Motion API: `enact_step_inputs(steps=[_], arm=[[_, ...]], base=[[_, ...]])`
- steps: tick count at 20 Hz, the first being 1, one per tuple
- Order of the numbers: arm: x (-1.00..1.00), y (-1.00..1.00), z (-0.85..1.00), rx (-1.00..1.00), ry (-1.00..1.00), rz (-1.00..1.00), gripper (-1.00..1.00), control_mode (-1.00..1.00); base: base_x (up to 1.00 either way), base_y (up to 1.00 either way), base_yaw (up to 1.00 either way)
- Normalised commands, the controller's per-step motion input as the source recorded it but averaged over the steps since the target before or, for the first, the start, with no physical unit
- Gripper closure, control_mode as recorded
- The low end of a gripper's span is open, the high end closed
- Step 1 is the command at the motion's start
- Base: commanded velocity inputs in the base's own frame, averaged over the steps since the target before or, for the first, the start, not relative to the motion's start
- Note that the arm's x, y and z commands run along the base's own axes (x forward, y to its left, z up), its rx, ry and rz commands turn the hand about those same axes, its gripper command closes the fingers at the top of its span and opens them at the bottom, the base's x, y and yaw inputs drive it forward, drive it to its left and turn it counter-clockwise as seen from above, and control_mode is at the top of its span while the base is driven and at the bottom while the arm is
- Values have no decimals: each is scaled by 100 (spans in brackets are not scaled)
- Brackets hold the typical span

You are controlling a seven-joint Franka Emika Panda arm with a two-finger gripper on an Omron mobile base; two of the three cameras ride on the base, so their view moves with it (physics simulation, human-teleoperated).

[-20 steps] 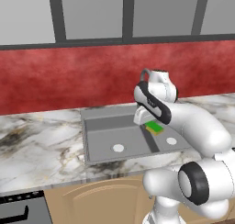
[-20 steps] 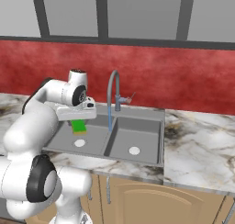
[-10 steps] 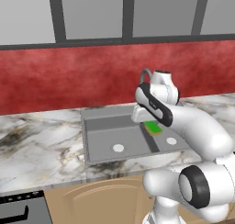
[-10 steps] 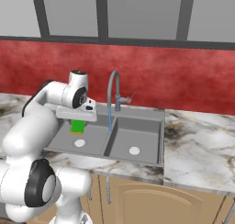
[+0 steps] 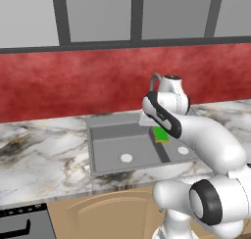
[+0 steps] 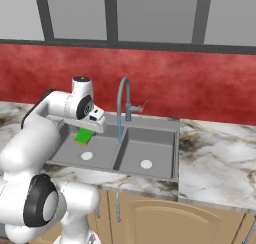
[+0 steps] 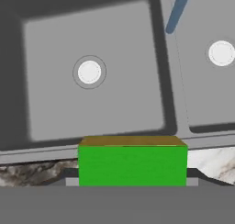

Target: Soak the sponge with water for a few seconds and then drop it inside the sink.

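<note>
Sponge (image 7: 132, 165) | clamped in tool (image 6: 86, 131) | arm bent over sink (image 6: 150, 147), beside water (image 6: 120, 128)

green sponge (image 7: 132, 165), dark grey sink (image 6: 150, 153), white-and-grey marbled counter (image 6: 215, 158)

The sink (image 6: 150, 138) is sitting in the counter (image 6: 220, 158), in front of the wall (image 6: 200, 83). The faucet (image 6: 121, 95) is rising behind the divider between the two basins, and the water (image 6: 119, 130) is falling just beside that divider. The sponge (image 6: 84, 136) is hanging above the left basin, left of the water and apart from it, with the drain (image 6: 86, 156) lying below and in front of it.
</note>
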Motion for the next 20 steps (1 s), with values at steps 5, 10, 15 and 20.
enact_step_inputs(steps=[5, 10, 15, 20], arm=[[12, 0, 0, -6, -8, -32, 100, -100], [13, 0, -5, -6, -9, -32, 100, -100], [19, 0, -5, -5, -7, -32, 100, -100], [28, -4, -2, -3, -2, -30, 100, -100]], base=[[0, 0, 0], [0, 0, 0], [0, 0, 0], [0, 0, 0]])
